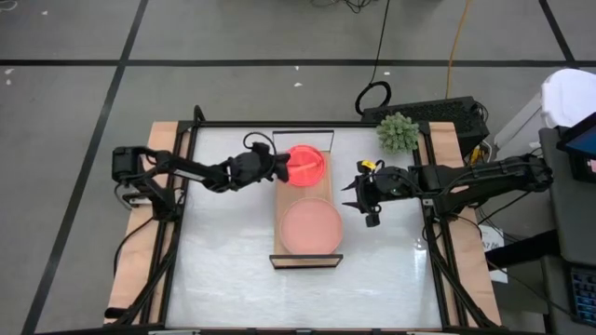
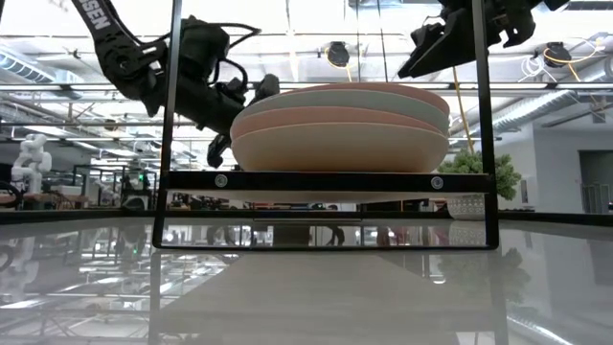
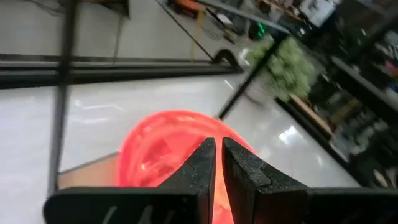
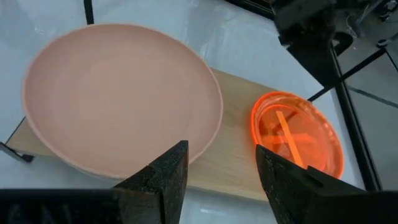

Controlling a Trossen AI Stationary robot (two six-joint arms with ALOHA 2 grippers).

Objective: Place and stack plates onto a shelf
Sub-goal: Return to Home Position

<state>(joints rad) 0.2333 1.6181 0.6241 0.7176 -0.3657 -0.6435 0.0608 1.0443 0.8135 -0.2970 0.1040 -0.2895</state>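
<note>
We look down from above and take the far edge of the table (image 1: 223, 242) as 12 o'clock. The shelf (image 1: 280, 197) lies in the middle of the table, with its long side running from 12 to 6 o'clock.

On the 6 o'clock half of the shelf stands the stack of large plates (image 1: 312, 228), with a dusty-pink one on top. The low view shows four layers in it: beige at the bottom, then pink, then grey-green, then pink again. On the 12 o'clock half stands the small stack, and its top piece is the translucent orange plate (image 1: 305, 165). We cannot count how many small ones lie under it. The two stacks are close together but do not touch, and a strip of bare wood shows between them.

The left gripper (image 3: 219, 144) is at 9 o'clock of the orange plate, just over its rim. Its claw is clenched almost fully, with only a thin slit between the fingers, and we see nothing held in it.

The right gripper (image 4: 221, 149) hangs at 3 o'clock of the shelf, beside it and above the table. Its claw is partly open and empty, and it points toward the large plates.

A spiky green plant (image 1: 398, 132) sits at about 1 o'clock of the shelf, near the far right corner.
</note>
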